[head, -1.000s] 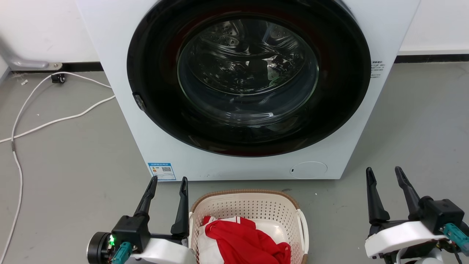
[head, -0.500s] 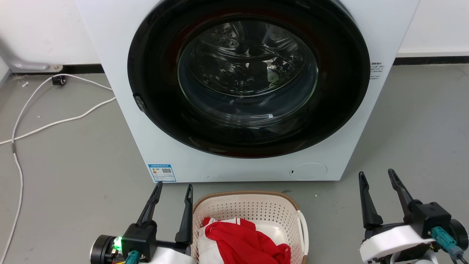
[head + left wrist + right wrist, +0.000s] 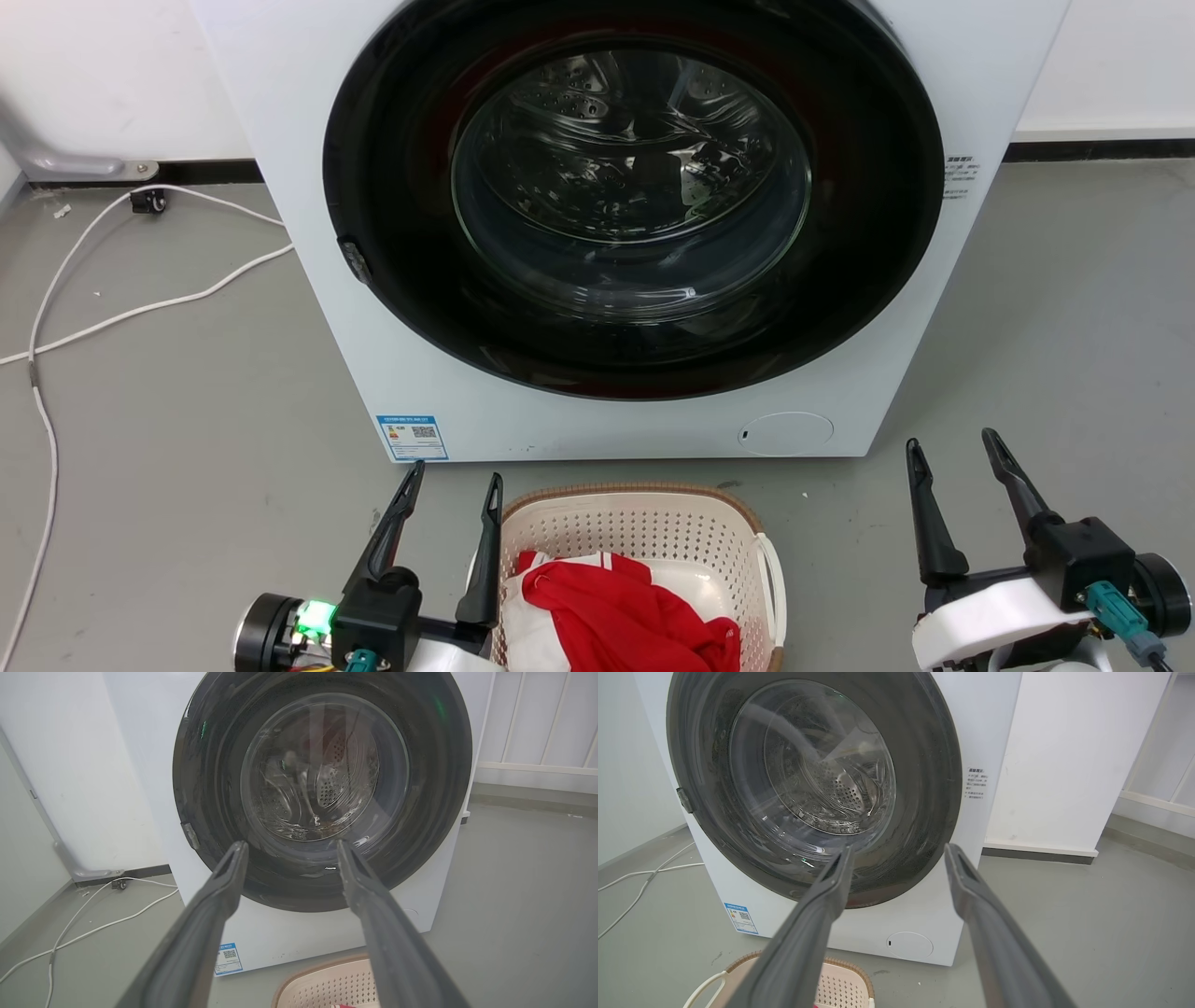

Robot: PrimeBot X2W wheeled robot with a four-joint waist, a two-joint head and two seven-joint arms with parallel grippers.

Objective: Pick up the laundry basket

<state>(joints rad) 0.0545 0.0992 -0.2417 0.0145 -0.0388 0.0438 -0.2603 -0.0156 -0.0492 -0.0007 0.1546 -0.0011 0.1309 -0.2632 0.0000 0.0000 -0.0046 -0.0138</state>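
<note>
Laundry basket btwn arms | L gripper spread, just beside L rim, nearer | R gripper spread, well apart

Bright, even light; glassy door glare

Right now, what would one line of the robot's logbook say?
laundry basket: on floor, red cloth inside, not yet held | left gripper: open, at its left rim | right gripper: open, off to its right

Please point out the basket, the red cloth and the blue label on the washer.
basket (image 3: 635, 532): head view, on its far perforated wall.
red cloth (image 3: 616, 611): head view, on its middle.
blue label (image 3: 412, 437): head view, on its centre.
</note>
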